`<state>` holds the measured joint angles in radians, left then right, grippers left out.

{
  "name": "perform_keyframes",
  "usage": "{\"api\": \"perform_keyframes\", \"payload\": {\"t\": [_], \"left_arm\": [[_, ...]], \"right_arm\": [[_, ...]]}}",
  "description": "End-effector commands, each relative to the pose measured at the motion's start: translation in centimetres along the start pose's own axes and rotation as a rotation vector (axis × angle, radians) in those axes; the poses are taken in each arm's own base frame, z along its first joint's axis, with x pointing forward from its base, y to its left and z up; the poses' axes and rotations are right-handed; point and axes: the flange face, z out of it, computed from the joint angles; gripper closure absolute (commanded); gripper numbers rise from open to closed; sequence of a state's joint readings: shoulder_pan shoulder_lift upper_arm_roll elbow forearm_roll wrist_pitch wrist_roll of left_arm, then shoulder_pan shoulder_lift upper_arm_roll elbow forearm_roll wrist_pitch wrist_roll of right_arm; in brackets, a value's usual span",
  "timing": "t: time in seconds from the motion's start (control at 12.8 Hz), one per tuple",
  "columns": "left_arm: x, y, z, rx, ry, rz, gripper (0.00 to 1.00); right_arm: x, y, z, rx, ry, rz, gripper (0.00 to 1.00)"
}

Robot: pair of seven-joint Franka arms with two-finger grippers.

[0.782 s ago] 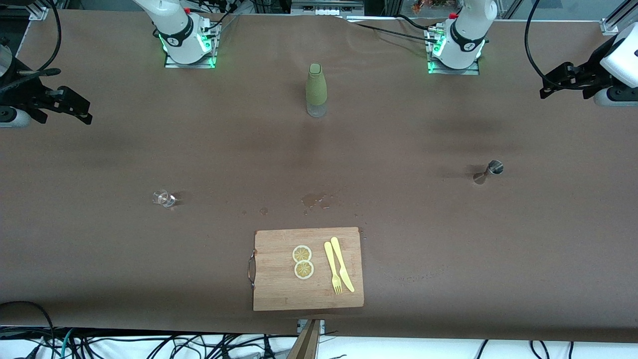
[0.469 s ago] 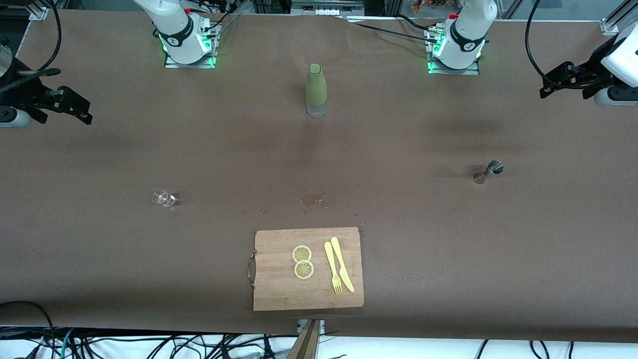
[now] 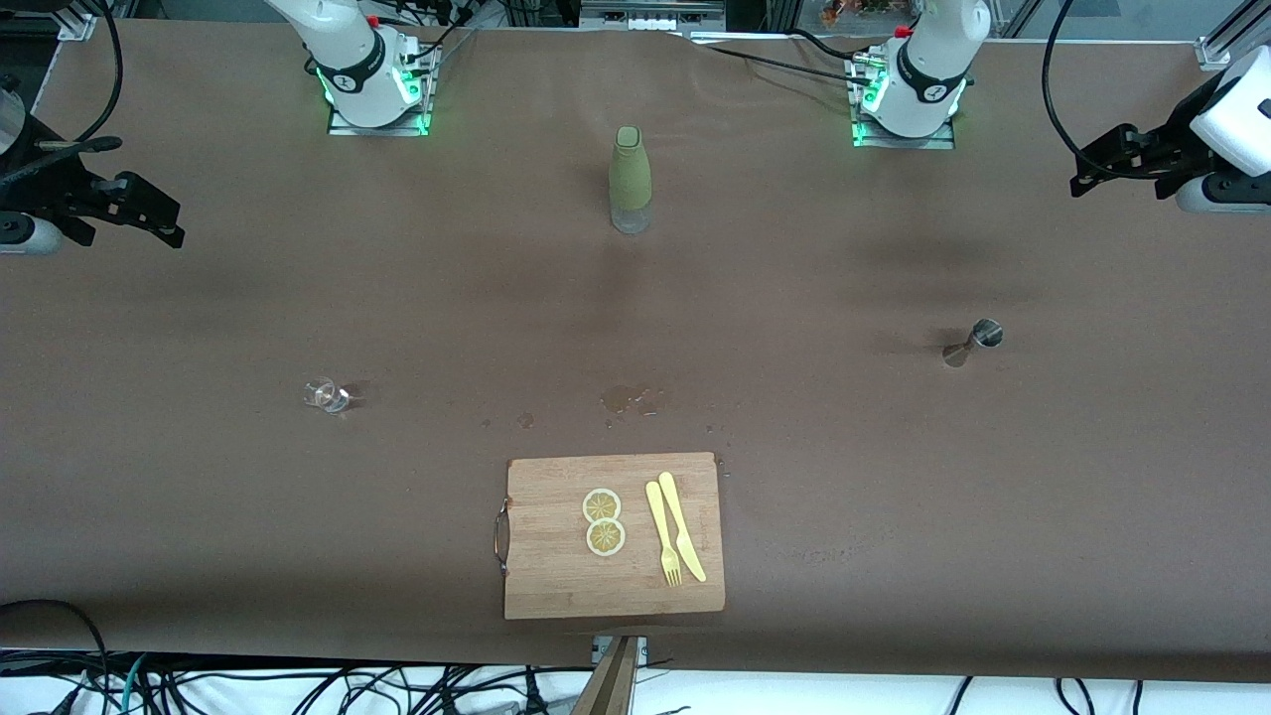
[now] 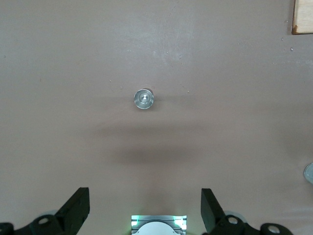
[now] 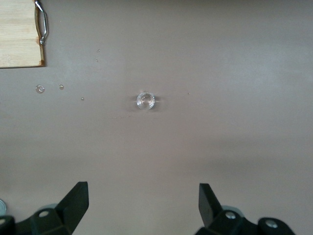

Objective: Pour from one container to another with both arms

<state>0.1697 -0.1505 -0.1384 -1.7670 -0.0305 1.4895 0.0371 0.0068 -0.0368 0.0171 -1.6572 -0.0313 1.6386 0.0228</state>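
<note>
A small clear glass stands on the brown table toward the right arm's end; it also shows in the right wrist view as the glass. A steel jigger stands toward the left arm's end, seen from above as the jigger. My right gripper hangs open high over its end of the table, its fingers wide apart with nothing between them. My left gripper hangs open high over the other end, its fingers wide apart and empty too.
A green-sleeved bottle stands upright between the two arm bases. A wooden cutting board with two lemon slices, a yellow fork and knife lies near the front edge. Small wet spots mark the table just above it.
The left arm's hand has crept slightly toward the middle of the table. Nothing else has moved.
</note>
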Motion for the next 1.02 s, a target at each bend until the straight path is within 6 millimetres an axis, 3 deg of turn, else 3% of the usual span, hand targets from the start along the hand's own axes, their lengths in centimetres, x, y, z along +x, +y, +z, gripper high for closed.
{"api": "perform_keyframes", "payload": {"t": [0.0, 0.47, 0.7, 0.94], "left_arm": [[0.9, -1.4, -0.3, 0.008, 0.014, 0.099, 0.00], [2.2, -6.5, 1.3, -0.104, 0.060, 0.394, 0.00], [2.9, -7.9, 2.4, -0.113, 0.083, 0.537, 0.00], [3.5, -11.9, 4.7, -0.213, 0.112, 0.614, 0.00]], "right_arm": [[-0.4, 0.0, -0.2, 0.014, 0.001, 0.002, 0.00], [-0.4, 0.0, -0.2, 0.014, 0.001, 0.002, 0.00], [-0.4, 0.0, -0.2, 0.014, 0.001, 0.002, 0.00], [-0.4, 0.1, -0.3, 0.014, 0.000, -0.002, 0.00]]}}
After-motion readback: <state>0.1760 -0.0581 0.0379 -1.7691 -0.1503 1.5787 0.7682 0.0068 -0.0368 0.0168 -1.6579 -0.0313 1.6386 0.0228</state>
